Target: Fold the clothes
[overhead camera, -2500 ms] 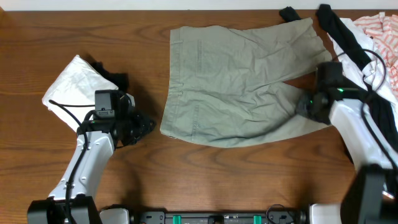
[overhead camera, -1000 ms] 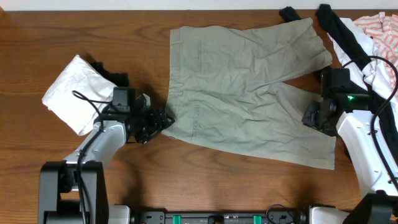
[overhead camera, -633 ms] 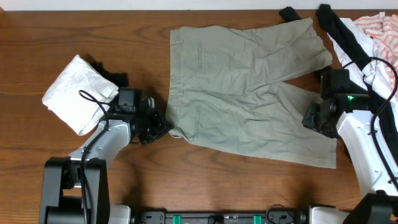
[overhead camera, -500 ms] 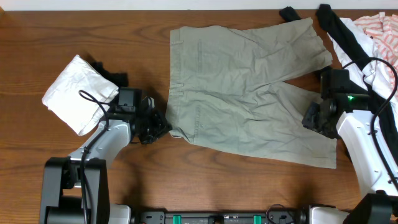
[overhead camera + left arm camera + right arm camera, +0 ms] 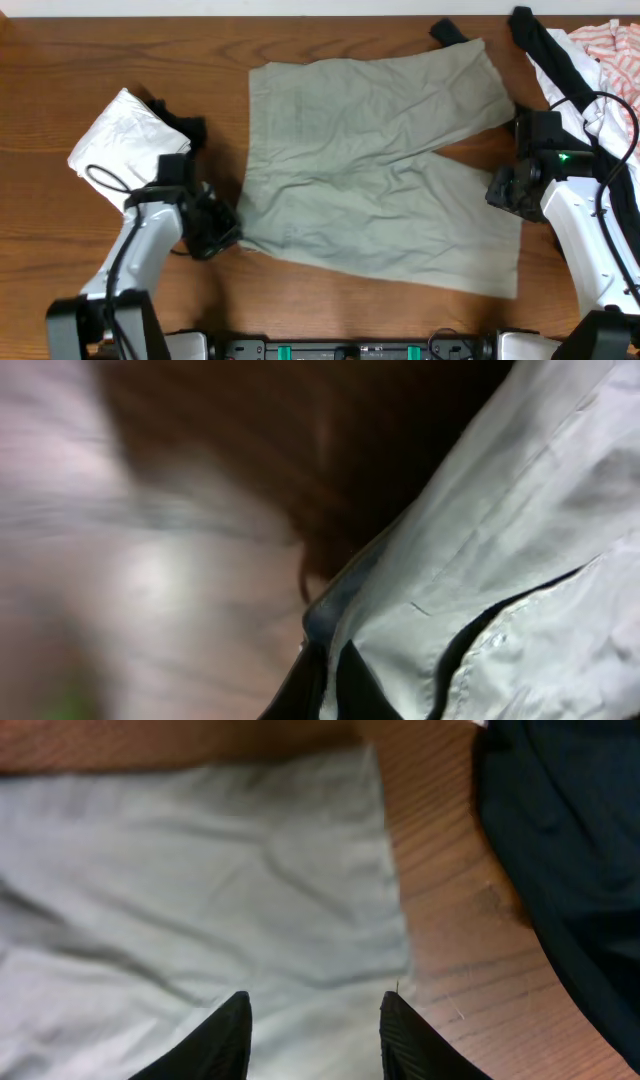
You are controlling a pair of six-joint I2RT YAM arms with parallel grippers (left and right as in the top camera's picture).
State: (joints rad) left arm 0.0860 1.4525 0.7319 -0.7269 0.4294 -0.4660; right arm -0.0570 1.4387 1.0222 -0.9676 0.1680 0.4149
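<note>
Well left of the shorts [image 5: 370,170], a white bundle [image 5: 115,150] of smooth folded cloth lies on the brown wood-grain table [image 5: 60,60]. The left gripper [image 5: 225,235] sits at the lower left corner of the shorts, at the waistband end. Its wrist view is blurred but shows pale cloth caught between dark, closed fingers, with a seam line running past.

The shorts lie flat in the middle of the table, pale sage, thin and wrinkled. The waistband is to the left and two wide legs splay to the right, with a wedge of bare wood between them.

At the right edge of the shorts, at the hem of the lower leg, the right gripper [image 5: 497,192] hangs with its fingers [image 5: 232,1032] spread wide over the creased cloth and clasping nothing. Right of the shorts lie a limp black garment [image 5: 545,50] and, beyond it, a pink-and-white striped garment [image 5: 600,40].
</note>
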